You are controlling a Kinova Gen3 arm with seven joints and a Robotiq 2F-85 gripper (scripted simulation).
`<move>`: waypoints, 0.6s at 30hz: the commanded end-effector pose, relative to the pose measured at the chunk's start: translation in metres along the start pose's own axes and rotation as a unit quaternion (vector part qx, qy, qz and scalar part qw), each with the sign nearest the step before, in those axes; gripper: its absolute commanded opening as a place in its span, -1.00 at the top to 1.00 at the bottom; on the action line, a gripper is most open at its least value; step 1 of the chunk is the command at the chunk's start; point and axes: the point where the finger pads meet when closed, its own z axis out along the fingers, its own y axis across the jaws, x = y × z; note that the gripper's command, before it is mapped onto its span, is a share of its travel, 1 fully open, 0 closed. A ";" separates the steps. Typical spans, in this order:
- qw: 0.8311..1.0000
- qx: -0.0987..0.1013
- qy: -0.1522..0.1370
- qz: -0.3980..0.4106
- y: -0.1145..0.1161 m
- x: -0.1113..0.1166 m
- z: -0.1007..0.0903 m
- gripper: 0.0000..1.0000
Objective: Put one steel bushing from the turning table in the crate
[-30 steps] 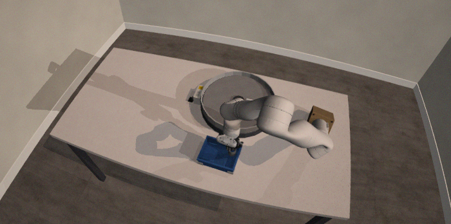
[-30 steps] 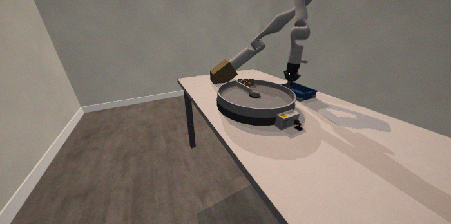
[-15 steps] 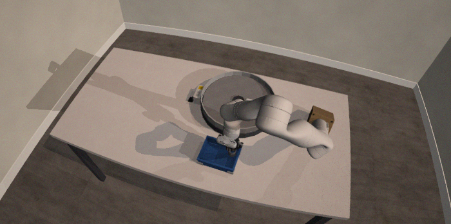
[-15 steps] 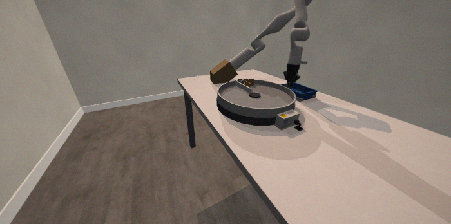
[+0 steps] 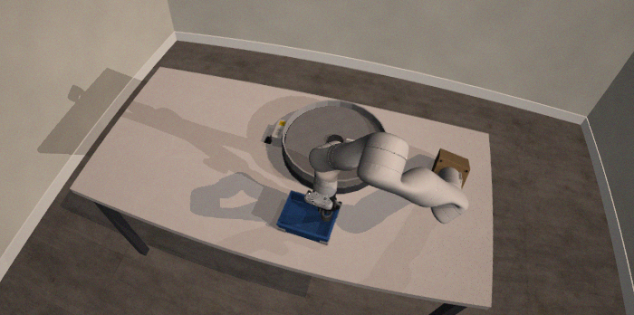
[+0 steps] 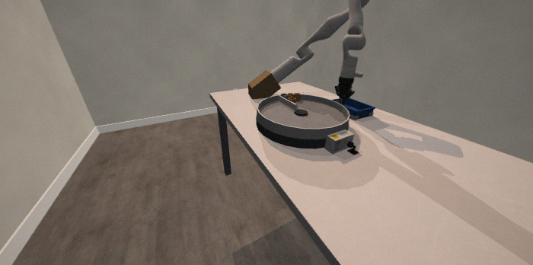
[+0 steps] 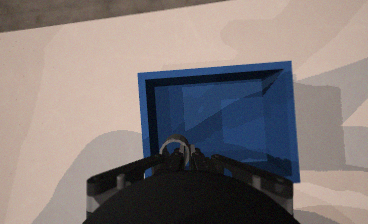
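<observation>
My gripper [image 7: 187, 151] is shut on a steel bushing [image 7: 175, 146], a small grey ring held upright between the fingertips. It hangs over the near edge of the blue crate [image 7: 220, 120], whose inside looks empty. In the overhead view the gripper [image 5: 325, 212] is above the crate [image 5: 309, 217], at its right side. In the side view the gripper [image 6: 343, 94] is just over the crate [image 6: 355, 107]. The round grey turning table [image 6: 302, 115] holds several brownish bushings [image 6: 293, 97] clustered at its far rim beside a divider.
A brown box [image 5: 451, 167] sits at the arm's base on the table's right end. A grey control unit [image 6: 339, 141] with a yellow label juts from the turning table's rim. The crate stands close to the table's front edge.
</observation>
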 end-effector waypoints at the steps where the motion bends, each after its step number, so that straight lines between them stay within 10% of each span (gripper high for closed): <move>1: 1.000 -0.001 0.000 0.000 0.000 0.000 0.000 1.00; 17: 1.000 0.000 0.000 0.000 0.000 0.000 0.003 1.00; 18: 1.000 0.000 0.000 0.000 0.000 0.000 0.003 0.61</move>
